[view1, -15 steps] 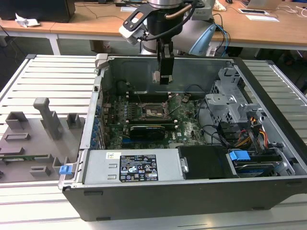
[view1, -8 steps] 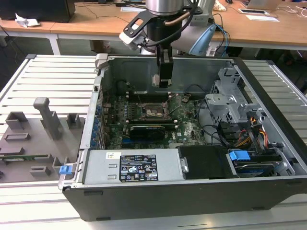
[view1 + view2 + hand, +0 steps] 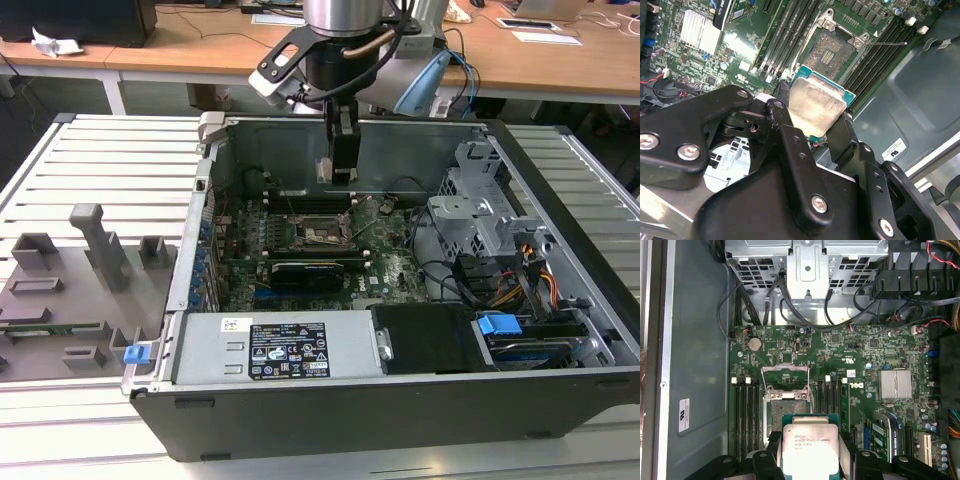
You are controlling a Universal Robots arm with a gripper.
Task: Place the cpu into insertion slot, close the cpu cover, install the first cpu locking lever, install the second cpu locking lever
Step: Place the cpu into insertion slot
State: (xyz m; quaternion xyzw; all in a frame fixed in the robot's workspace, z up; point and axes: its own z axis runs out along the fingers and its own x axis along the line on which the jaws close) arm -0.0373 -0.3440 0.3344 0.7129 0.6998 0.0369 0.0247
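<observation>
My gripper hangs over the far side of the open computer case, above the motherboard. It is shut on the cpu, a square silver-topped chip on a green edge, gripped by two opposite sides between the black fingers. In the second wrist view the cpu floats clear of the board, short of the insertion slot. The slot lies bare with its contacts showing. The cpu cover is swung open on the slot's drive cage side. A thin locking lever sticks out beside the slot.
Memory slots flank the socket on both sides. A long black card and the power supply sit nearer the case front. The drive cage with cables is at the exterior view's right. A grey fixture tray lies left of the case.
</observation>
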